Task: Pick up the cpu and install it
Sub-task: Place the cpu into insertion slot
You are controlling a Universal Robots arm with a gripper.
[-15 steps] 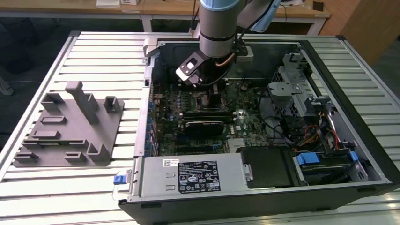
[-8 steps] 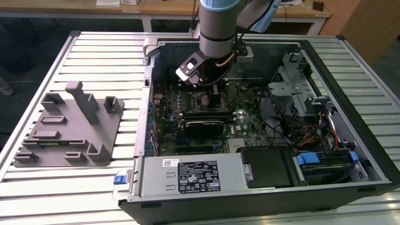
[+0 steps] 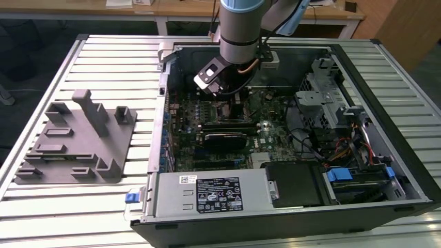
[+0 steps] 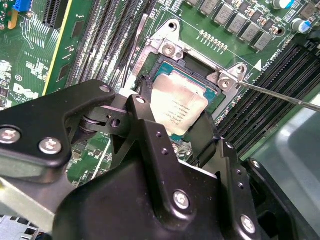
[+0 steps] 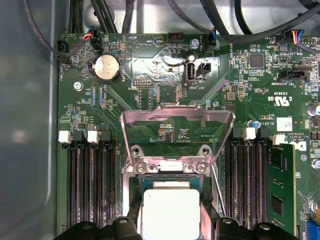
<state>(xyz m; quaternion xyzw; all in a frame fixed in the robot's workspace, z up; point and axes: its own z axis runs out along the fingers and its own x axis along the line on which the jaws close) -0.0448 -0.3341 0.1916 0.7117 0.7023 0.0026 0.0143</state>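
Now the gripper clasps the cpu by two edges, right over the motherboard's open socket

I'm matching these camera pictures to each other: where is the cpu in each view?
Exterior view: its place lies under the gripper, inside the open computer case.
Second wrist view: the cpu is gripped between the fingers, beside the hinge bracket.
First wrist view: the cpu lies between the memory slots, beside that bracket.
Shared landmark: the two-screw hinge bracket, in both wrist views.
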